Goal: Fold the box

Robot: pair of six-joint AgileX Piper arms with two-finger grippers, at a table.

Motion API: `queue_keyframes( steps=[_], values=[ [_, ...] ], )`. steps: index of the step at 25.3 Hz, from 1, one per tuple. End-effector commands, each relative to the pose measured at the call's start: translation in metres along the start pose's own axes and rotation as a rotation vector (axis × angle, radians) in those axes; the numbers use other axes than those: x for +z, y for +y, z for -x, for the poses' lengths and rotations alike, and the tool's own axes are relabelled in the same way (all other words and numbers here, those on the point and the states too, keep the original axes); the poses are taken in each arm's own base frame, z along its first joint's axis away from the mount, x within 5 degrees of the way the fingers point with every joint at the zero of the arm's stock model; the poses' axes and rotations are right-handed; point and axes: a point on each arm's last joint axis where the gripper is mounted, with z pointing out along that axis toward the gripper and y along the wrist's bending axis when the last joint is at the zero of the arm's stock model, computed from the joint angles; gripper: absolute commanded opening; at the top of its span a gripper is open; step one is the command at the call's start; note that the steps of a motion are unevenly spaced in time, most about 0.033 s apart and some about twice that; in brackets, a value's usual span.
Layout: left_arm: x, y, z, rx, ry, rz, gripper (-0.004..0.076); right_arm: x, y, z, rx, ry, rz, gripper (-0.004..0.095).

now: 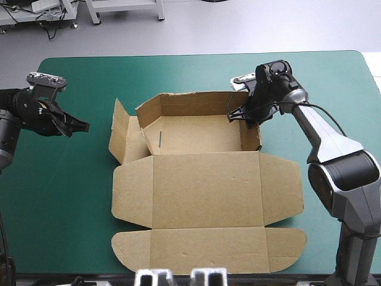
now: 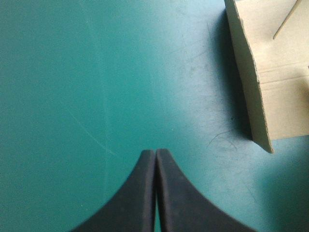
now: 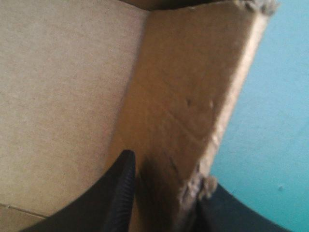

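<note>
The bench [image 1: 71, 196] with its teal-green cover carries the box [image 1: 202, 179] near its middle, with its tuck flap reaching the near edge. I judge the folding to be about half done. The largest part, the lid [image 1: 205, 190], lies flat toward the near edge, and its tuck flap [image 1: 208, 250] is also flat. The tray part is on the far side. Its back wall [image 1: 190, 102] stands up and the right wall [image 1: 250, 136] stands up too. The left side is not finished: the left wall [image 1: 149, 116] leans at an angle, and the left flap [image 1: 119, 134] opens outward over the cover. So it seems that the left side must be raised and tucked before the tray can hold its shape.

The right arm [image 1: 333, 155] reaches from the right side over the far right corner of the tray, with the wrist bent down. The right jaws are closing on the right wall: one black finger [image 3: 116, 193] is inside the tray and the other is outside, with the board between them.

The left arm [image 1: 24, 113] hangs over bare cover to the left of the box, apart from it. The left jaws are clenched on nothing; the fingers [image 2: 140, 193] meet in one point, and the left flap is ahead of them and to one side.
</note>
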Motion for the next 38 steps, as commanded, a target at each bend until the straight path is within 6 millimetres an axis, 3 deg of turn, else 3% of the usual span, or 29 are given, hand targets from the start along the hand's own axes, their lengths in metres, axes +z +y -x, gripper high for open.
queue_keyframes(
  steps=[1,4,6,8,13,20,28,33,38],
  values=[
    [-0.021,0.002,0.008,-0.013,-0.132,0.031,-0.001,-0.019,0.0,0.001,0.0,-0.039,0.021,-0.0027],
    [-0.022,0.004,0.015,-0.056,-0.199,0.042,-0.001,-0.021,0.0,0.002,0.001,-0.054,0.023,-0.0019],
    [-0.017,0.006,0.023,-0.102,-0.264,0.05,-0.001,-0.037,0.001,0.003,0.0,-0.086,0.023,-0.0024],
    [-0.004,0.01,0.032,-0.176,-0.304,0.041,-0.001,-0.065,0.001,0.004,-0.003,-0.164,0.021,-0.0023],
    [0.038,0.05,0.036,-0.49,-0.305,-0.148,-0.001,-0.173,-0.002,-0.011,-0.033,-0.45,-0.03,-0.0024],
    [0.055,0.075,0.039,-0.635,-0.409,-0.456,-0.001,-0.24,-0.006,-0.043,-0.035,-0.615,-0.048,-0.0024],
    [0.077,0.07,0.05,-0.65,-0.473,-0.82,-0.001,-0.323,-0.009,-0.095,-0.02,-0.854,-0.066,-0.0024],
    [0.082,0.061,0.051,-0.585,-0.479,-1.077,-0.001,-0.353,-0.006,-0.118,-0.024,-0.952,-0.05,-0.0024],
    [0.078,0.05,0.055,-0.565,-0.477,-1.134,-0.001,-0.358,-0.005,-0.122,-0.026,-0.969,-0.041,-0.0024]
  ],
)
